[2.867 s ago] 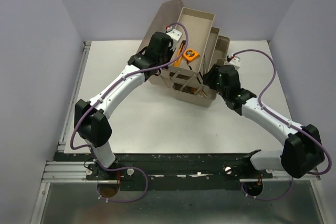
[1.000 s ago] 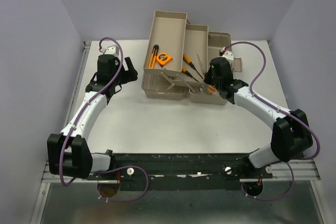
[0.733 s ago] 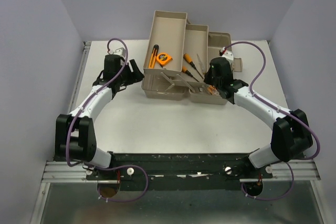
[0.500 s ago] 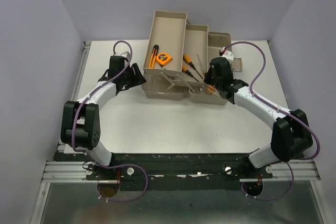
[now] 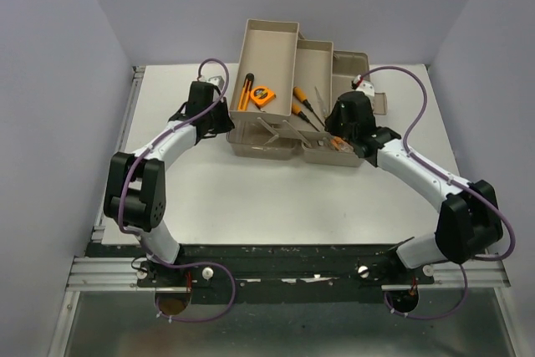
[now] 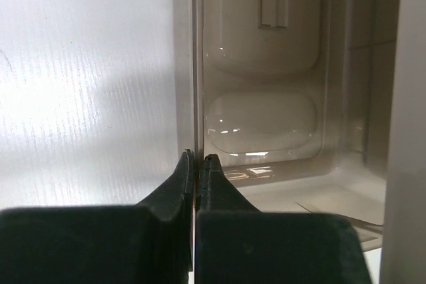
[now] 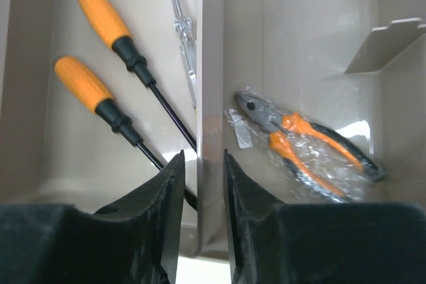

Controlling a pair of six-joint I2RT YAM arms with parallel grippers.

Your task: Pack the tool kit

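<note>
The toolbox (image 5: 267,150) sits open at the far middle of the table (image 5: 251,206). Its long axis runs left to right, and its fold-out trays step away toward the far left, ending in a top tray (image 5: 269,39).

The left gripper (image 6: 197,164) is at the box's left end. Its fingers are closed almost completely on the thin upright end wall, which runs straight up from between them. The right gripper (image 7: 203,164) reaches in at the box's right part and straddles an upright partition. One finger lies against the partition and the other shows a sliver of gap, so a firm clamp cannot be confirmed.

On one side of that partition lie two screwdrivers (image 7: 100,94), side by side with their orange handles pointing away from the fingers. On the other side lie the pliers (image 7: 303,141), wrapped in clear film. A tape measure (image 5: 262,95) rests in the top tray. The arm hides the right gripper's tips in the overhead view.
</note>
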